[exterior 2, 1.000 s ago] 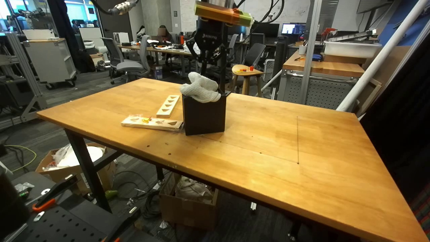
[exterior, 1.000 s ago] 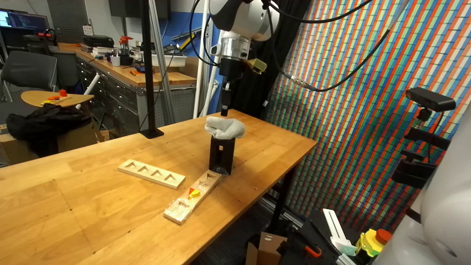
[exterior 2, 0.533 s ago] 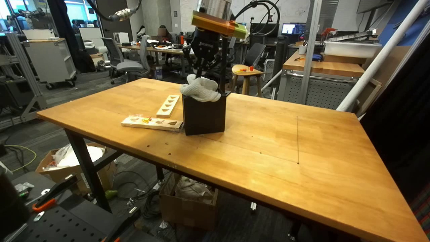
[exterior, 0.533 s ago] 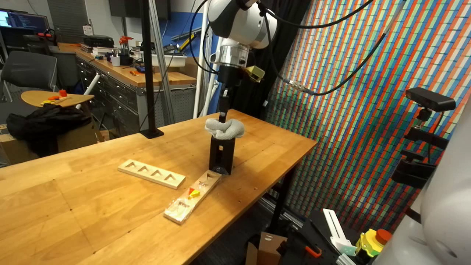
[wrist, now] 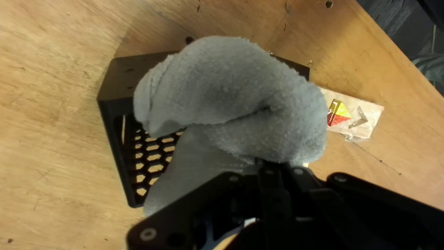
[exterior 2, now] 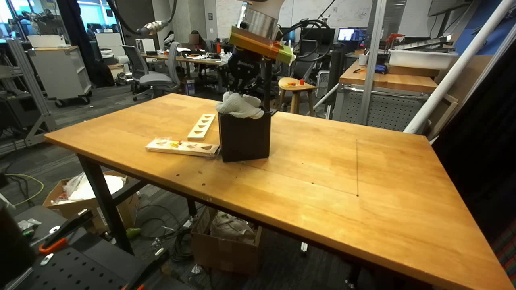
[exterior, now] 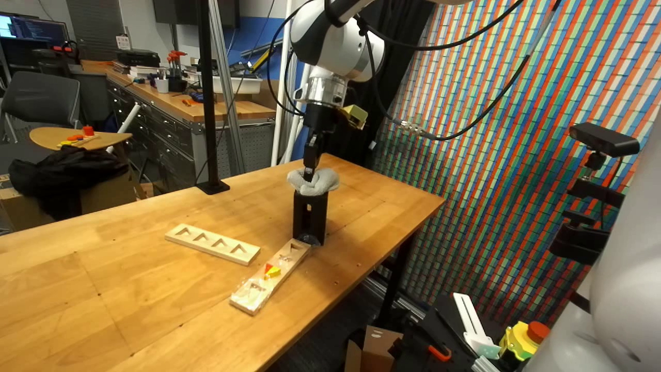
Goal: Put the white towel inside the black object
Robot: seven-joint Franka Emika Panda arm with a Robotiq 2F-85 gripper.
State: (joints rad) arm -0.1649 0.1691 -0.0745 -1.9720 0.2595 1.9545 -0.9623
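Towel [exterior 2: 238, 106], white and bunched, sits over the mouth of the black holder [exterior 2: 245, 139], much of it above the rim, probably too bulky to sink unaided; from where I stand the gripper [exterior: 308, 175], jaws closed together, rests in its folds, seemingly to stuff it down

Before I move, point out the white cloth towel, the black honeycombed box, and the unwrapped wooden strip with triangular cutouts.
White cloth towel [wrist: 236, 85]: in the wrist view, on its thick fold.
Black box [exterior 2: 245, 139]: in an exterior view, on its side wall.
Unwrapped wooden strip [exterior: 210, 241]: in an exterior view, on its top face.
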